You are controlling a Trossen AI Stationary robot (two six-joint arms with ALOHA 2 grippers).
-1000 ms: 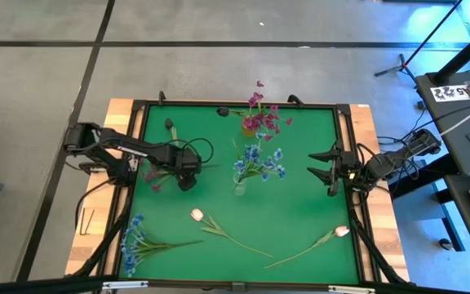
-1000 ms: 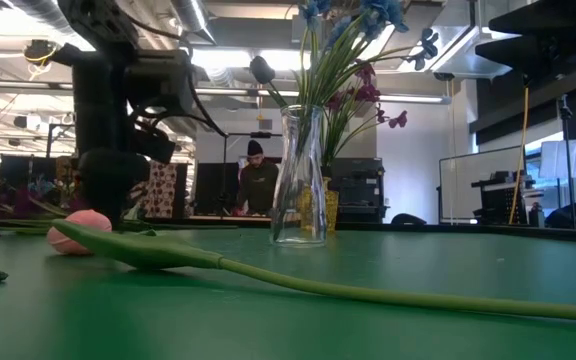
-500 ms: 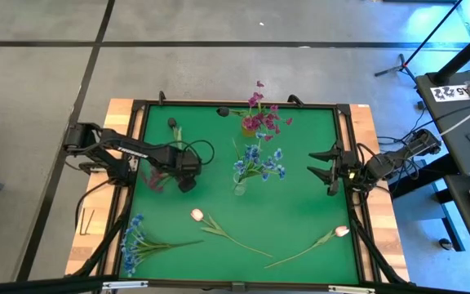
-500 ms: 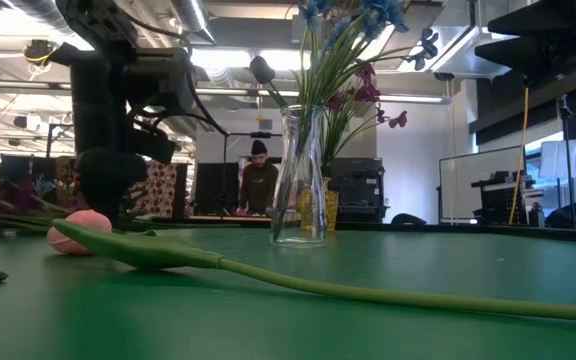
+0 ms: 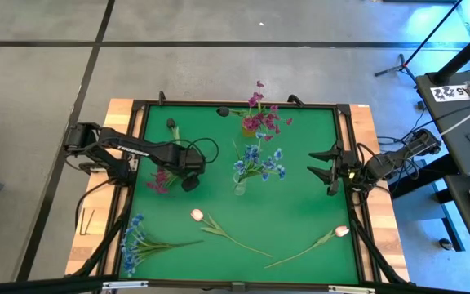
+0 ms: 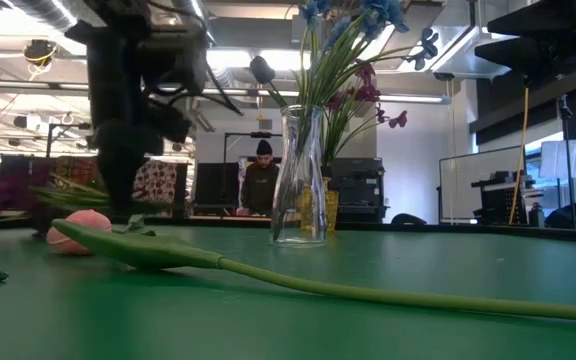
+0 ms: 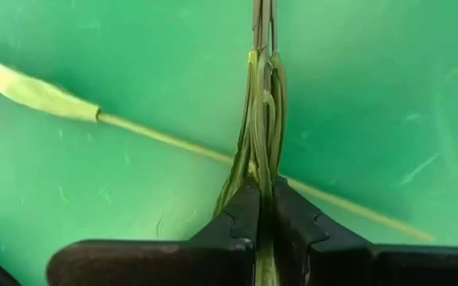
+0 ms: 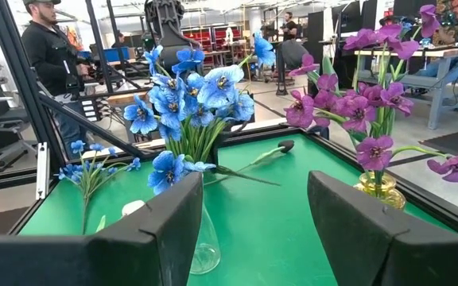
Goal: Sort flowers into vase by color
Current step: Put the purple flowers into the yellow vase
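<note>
My left gripper point(image 5: 188, 167) is over the left half of the green surface point(image 5: 300, 212), and its jaws are pinched tight on the thin green stems of a purple flower spray point(image 5: 160, 180). From my left wrist I see those stems point(image 7: 261, 119) squeezed between my two dark fingers point(image 7: 233, 226). The purple blossoms hang out toward the left edge. My right gripper point(image 5: 330, 169) waits by the right edge with its jaws spread wide, holding nothing. A clear glass vase point(image 5: 241, 188) near the middle of the surface holds blue flowers point(image 5: 259, 163). A yellow vase point(image 8: 378, 189) close to the far edge holds more purple flowers point(image 5: 261, 118). One dark bud stem point(image 5: 172, 126) lies near the far left corner. A blue spray point(image 5: 137, 241) lies at the near left corner. Two pink tulips lie along the near edge, one point(image 5: 198, 215) left of the middle and one point(image 5: 341, 231) toward the right.
</note>
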